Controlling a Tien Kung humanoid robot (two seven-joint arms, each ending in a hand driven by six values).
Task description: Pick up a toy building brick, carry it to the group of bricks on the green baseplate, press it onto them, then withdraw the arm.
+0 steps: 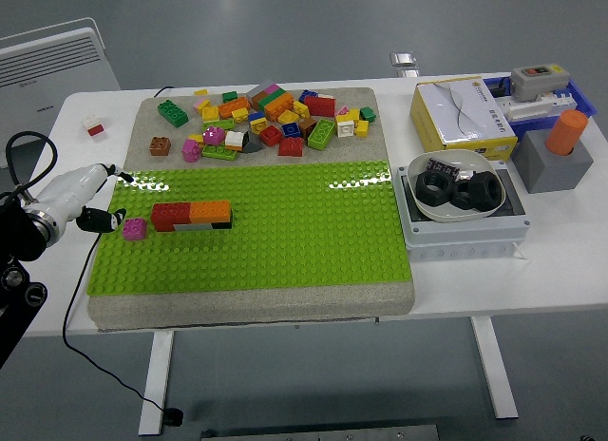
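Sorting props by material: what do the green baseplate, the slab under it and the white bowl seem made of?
Green baseplate: glossy moulded plastic, its studs catching glare. Slab: speckled grey, matte, probably foam or stone-like board. White bowl: smooth and shiny, ceramic or plastic, unclear which.

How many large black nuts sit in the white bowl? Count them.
3 large black nuts in the white bowl: one at left, one at right, one in the middle. More may be hidden underneath.

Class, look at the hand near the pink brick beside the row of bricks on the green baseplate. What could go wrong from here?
1. The left hand is open and not holding the pink brick, so it might slip or tilt.
2. Studs may misalign beside the row of bricks, so pressing might not seat it.
3. Pressing sideways could shove the row along the green baseplate.
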